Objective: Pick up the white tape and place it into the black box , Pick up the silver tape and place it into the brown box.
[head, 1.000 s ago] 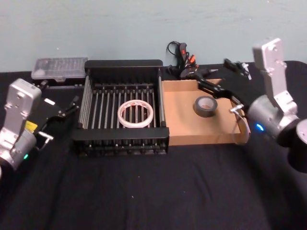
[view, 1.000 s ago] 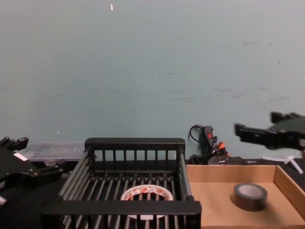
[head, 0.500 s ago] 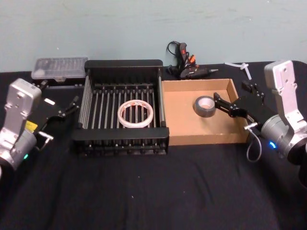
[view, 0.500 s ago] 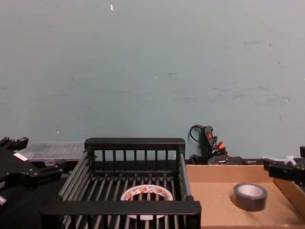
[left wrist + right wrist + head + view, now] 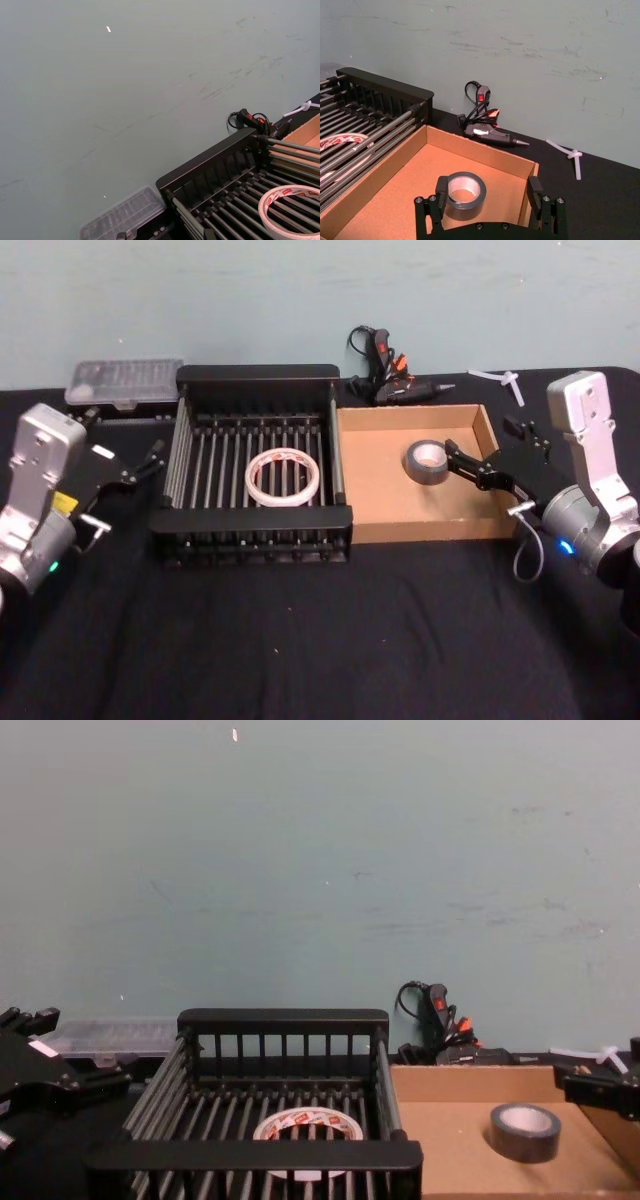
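Both tapes sit in their boxes — white tape (image 5: 283, 477) in the black box (image 5: 257, 373), silver tape (image 5: 427, 461) in the brown box (image 5: 419, 530). Right gripper (image 5: 467, 462) hangs beside it, jaws wide and empty — next it just stays put.

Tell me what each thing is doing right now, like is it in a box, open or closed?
white tape: lying flat inside the black box.
silver tape: lying flat inside the brown box, not held.
black box: open on top, holds the white tape.
brown box: open on top, holds the silver tape.
right gripper: open, just beside the silver tape.
left gripper: parked left of the black box.
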Tool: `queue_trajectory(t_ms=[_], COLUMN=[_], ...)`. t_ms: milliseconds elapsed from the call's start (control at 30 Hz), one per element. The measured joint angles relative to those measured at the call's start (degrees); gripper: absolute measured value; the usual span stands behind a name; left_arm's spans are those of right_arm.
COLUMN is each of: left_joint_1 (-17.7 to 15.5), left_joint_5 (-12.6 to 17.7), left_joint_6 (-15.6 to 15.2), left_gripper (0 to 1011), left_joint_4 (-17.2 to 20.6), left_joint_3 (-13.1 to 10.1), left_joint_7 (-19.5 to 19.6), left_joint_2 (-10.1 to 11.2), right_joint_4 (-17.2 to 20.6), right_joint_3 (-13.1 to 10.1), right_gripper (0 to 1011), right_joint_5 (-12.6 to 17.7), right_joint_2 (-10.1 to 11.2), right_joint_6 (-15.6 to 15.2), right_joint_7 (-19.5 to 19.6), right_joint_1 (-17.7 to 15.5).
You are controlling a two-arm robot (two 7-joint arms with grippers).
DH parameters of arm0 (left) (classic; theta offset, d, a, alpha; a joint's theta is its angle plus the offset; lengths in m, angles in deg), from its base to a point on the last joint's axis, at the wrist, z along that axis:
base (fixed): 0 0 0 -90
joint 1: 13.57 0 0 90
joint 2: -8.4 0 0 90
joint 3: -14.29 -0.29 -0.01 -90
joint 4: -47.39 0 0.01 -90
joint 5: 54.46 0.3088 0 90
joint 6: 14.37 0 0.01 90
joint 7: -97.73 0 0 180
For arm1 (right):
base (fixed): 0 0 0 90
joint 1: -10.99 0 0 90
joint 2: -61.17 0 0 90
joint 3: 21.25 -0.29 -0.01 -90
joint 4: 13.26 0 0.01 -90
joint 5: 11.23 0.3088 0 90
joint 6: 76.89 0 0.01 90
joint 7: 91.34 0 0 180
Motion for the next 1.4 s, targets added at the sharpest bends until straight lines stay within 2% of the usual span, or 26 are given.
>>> queue_trajectory(t_ms=[1400], left_joint_1=[0.0], left_joint_5=[0.0], left_joint_6=[0.0], left_gripper=[1001], left_joint_4=[0.0], left_joint_3=[0.0], left_joint_7=[0.0], left_joint_2=[0.0], right_joint_4=[0.1], right_joint_3=[0.0], right_gripper=[1002], right_joint_5=[0.1], right_joint_2=[0.1], right_joint_6=[0.1], right_joint_7=[-0.1], right_joint_1=[0.1])
